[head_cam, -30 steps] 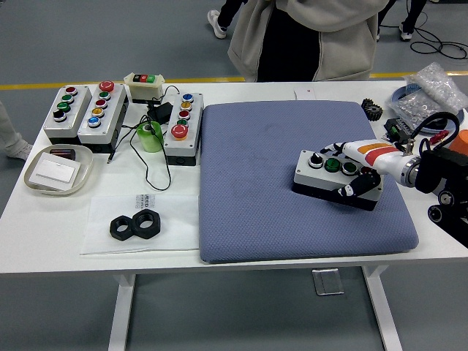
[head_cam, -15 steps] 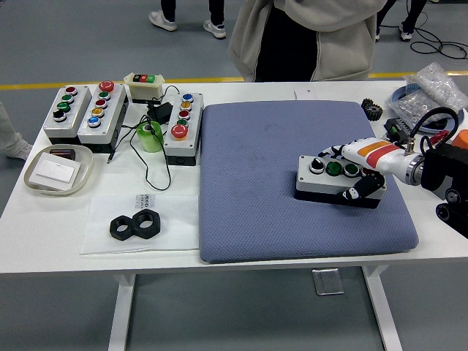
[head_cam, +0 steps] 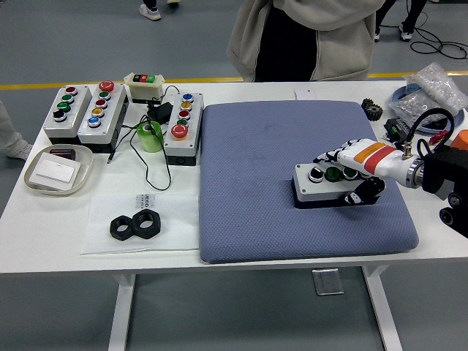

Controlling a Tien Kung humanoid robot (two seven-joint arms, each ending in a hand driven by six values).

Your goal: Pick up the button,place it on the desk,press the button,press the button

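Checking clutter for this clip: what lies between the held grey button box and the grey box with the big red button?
Head view: only bare blue-grey padded mat between the held grey button box and the box with the red button.

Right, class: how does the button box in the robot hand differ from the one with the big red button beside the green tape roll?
The held button box lies crosswise on the blue mat, gripped by the right robot hand; the red-button box lies lengthwise on the white table, untouched. The held one shows fewer buttons. Both are grey boxes with black bases.
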